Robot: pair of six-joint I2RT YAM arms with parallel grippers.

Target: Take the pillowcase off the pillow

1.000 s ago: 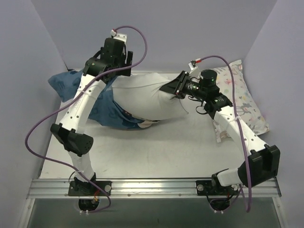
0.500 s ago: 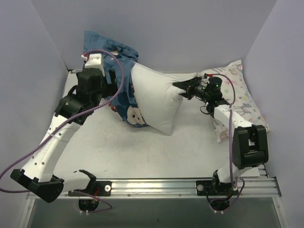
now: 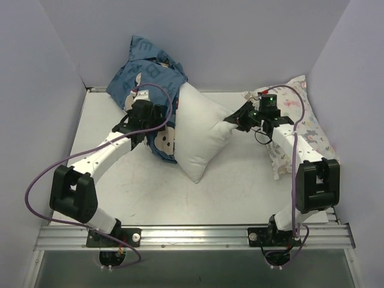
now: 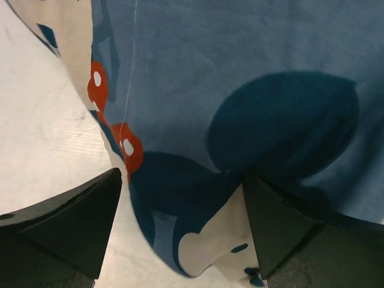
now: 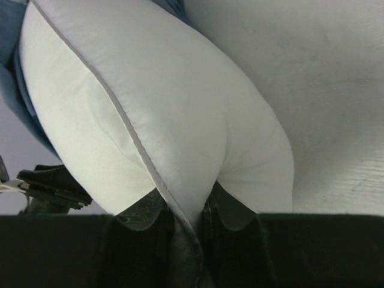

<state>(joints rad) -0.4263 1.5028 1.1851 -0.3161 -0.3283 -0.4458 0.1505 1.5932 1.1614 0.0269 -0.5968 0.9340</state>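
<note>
The plain white pillow (image 3: 201,135) stands on a corner mid-table. The dark-blue pillowcase (image 3: 147,75) is bunched at the back left, against the pillow's left side and still lapping it. My right gripper (image 3: 231,122) is shut on the pillow's right corner; the right wrist view shows the seamed pillow (image 5: 150,102) pinched in the gripper (image 5: 186,210). My left gripper (image 3: 161,123) sits at the pillowcase's lower front. In the left wrist view the gripper (image 4: 183,198) is open, jaws wide apart, with a hanging fold of pillowcase (image 4: 240,72) between them, red and cream print showing.
A smaller white pillow with pastel floral print (image 3: 303,123) lies along the right side under the right arm. Purple-grey walls close the back and both sides. The metal rail (image 3: 192,235) with both arm bases runs along the near edge.
The left arm swung the pillowcase up toward the back wall, then dropped lower in front of it. The pillow turned from being stretched sideways in the air to being lower, with a corner down. The right gripper kept its hold.
</note>
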